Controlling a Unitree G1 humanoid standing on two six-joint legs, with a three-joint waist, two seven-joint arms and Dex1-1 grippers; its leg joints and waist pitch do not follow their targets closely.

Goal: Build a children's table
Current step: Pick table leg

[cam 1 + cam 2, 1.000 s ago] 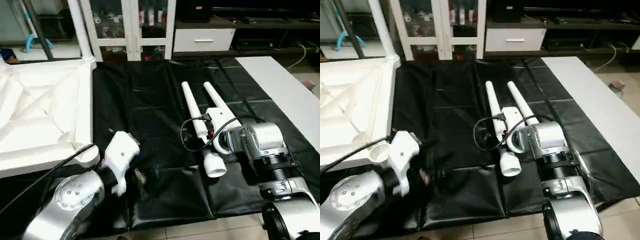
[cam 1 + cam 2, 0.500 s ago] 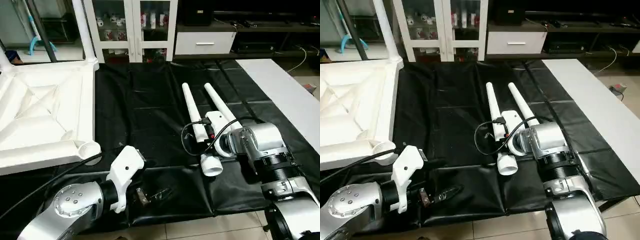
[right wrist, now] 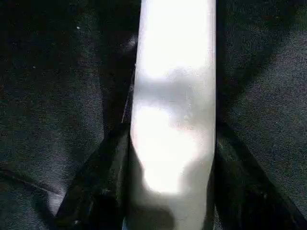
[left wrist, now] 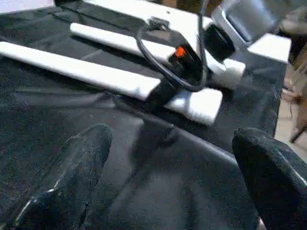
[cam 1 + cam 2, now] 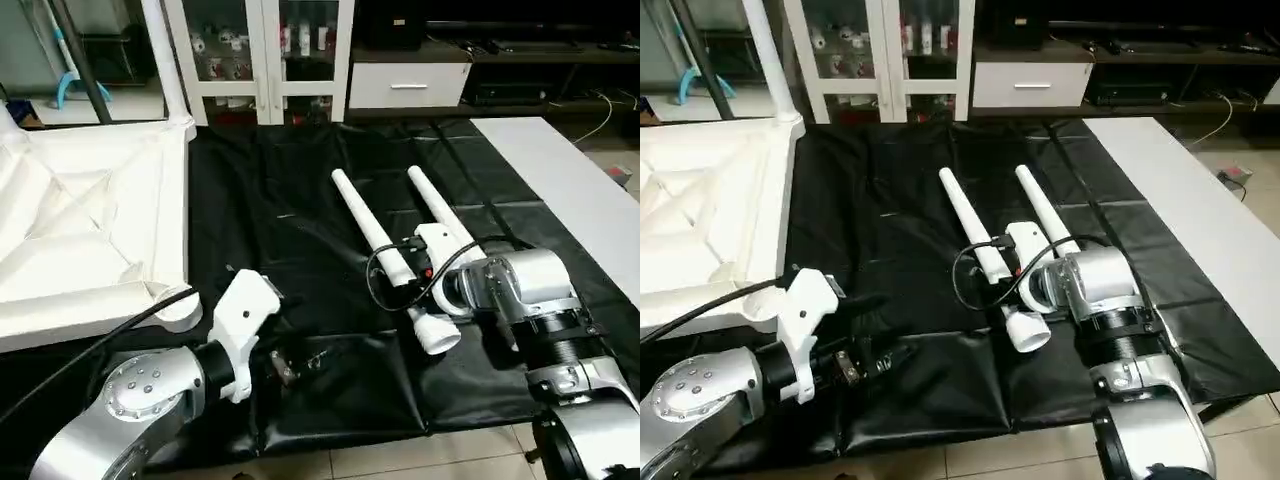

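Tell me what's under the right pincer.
A white table leg lying on the black sheet, clamped between the right pincer's fingers. The arm covers part of a second leg.

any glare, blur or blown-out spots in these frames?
Right wrist view: the leg is overexposed to bare white, with a soft shadow across it. Left wrist view: the near fingers are out of focus, the legs behind slightly soft. Left eye view: glossy black sheet shows pale sheen along its folds; the tabletop stays readable.

Home living room; glass-door cabinet; drawer unit
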